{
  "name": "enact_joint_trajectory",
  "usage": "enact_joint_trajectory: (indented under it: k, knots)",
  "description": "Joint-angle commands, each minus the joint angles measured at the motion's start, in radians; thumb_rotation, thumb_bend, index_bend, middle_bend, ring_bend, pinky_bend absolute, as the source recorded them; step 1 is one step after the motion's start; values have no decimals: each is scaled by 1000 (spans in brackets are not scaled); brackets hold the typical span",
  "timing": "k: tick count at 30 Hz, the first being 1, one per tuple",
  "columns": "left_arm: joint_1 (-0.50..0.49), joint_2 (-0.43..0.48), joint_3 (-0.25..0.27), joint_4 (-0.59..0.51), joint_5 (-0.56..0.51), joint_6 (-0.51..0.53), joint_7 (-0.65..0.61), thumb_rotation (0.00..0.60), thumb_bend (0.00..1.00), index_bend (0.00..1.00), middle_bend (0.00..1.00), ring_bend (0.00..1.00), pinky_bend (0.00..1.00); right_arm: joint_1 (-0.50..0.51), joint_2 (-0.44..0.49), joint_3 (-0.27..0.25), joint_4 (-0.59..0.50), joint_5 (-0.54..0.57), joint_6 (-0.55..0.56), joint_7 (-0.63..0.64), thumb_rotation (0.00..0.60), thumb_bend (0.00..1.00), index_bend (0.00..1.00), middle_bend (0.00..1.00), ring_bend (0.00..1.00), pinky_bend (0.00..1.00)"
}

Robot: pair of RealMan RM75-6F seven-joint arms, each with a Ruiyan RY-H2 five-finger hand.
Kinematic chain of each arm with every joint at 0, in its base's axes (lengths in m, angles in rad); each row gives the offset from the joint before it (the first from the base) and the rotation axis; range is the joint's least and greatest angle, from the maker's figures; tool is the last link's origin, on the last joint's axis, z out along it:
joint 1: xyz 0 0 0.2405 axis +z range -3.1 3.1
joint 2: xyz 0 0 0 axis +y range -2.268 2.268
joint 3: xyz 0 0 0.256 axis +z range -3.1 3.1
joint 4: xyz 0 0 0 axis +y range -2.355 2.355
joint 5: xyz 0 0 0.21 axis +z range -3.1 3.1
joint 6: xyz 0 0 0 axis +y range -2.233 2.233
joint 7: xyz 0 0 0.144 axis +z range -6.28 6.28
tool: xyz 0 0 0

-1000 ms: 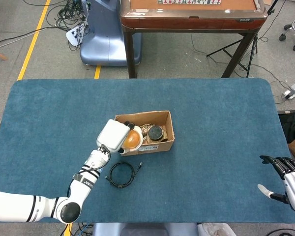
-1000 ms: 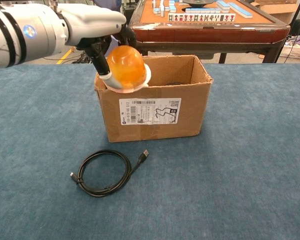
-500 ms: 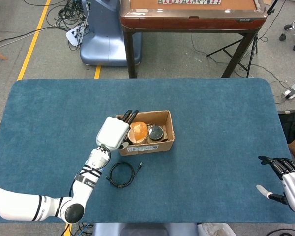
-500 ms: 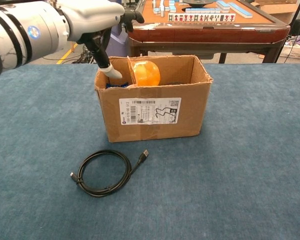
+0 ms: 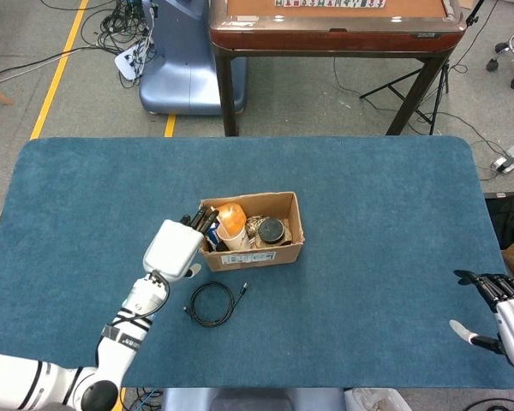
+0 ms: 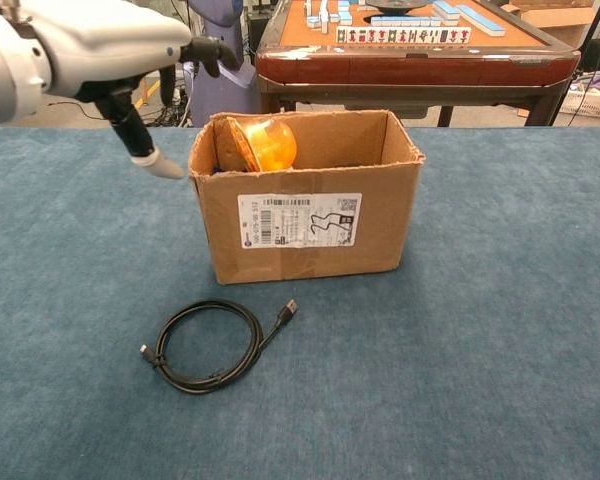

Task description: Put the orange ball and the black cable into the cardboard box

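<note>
The orange ball (image 5: 231,217) (image 6: 263,143) lies inside the cardboard box (image 5: 281,254) (image 6: 305,225), at its left end. My left hand (image 5: 178,247) (image 6: 115,45) hovers just left of the box, open and empty, fingers spread toward the box's left wall. The black cable (image 5: 212,304) (image 6: 211,343) lies coiled on the blue table in front of the box, below my left hand. My right hand (image 5: 507,318) sits at the table's far right edge, open and holding nothing.
The box also holds a dark round item (image 5: 271,229) and other small things. A brown table (image 5: 334,21) (image 6: 410,45) stands beyond the blue table (image 5: 385,282). Cables and a blue machine base (image 5: 176,68) lie on the floor behind.
My left hand let go of the orange ball, which dropped into the box's left end. The hand then drew back to the left, off the box. The right hand stayed still.
</note>
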Motion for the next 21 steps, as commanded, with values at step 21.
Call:
enact_joint_trajectory:
  k: [21]
  knots:
    - [314,145,367,-80,472,79,-47,600,110,281,95,242,483,-24,14,18,3,36,38,34,600,99,254,365,292,287]
